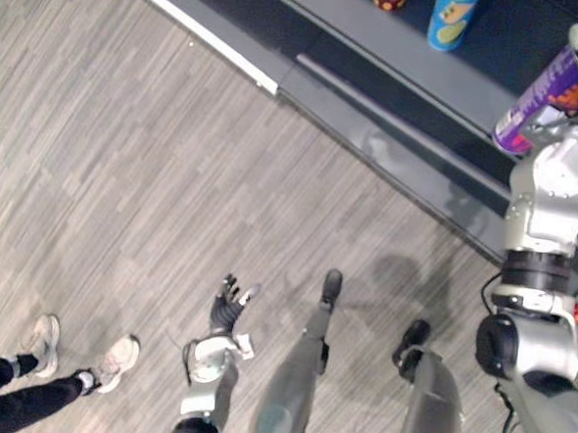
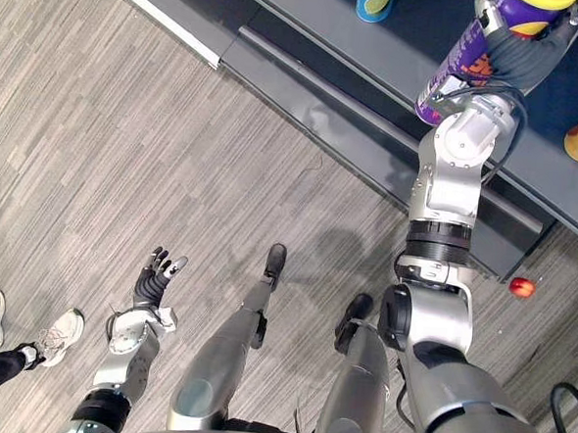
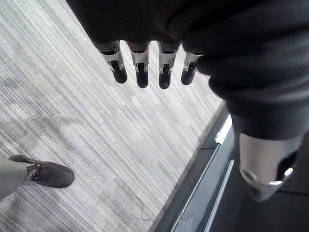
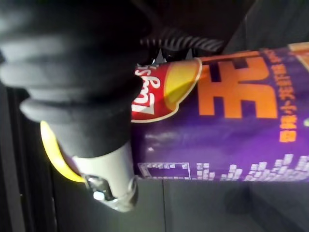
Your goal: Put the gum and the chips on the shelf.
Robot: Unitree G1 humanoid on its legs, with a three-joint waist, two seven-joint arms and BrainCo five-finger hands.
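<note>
Clasping the chips can (image 2: 455, 72) — right hand (image 2: 521, 54), fingers curled round it

Purple chips can (image 2: 460, 70), grey floor (image 1: 125, 167)
Can: purple with orange and red print, yellow lid; floor: pale grey, finely streaked.

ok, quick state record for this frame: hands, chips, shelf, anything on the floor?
right hand: fingers curled round the chips can, which is tilted above the shelf
left hand: low over the floor, fingers straight, holding nothing
on shelf: blue can, upright
floor: small red object by the shelf base; person's shoes on the robot's left
</note>
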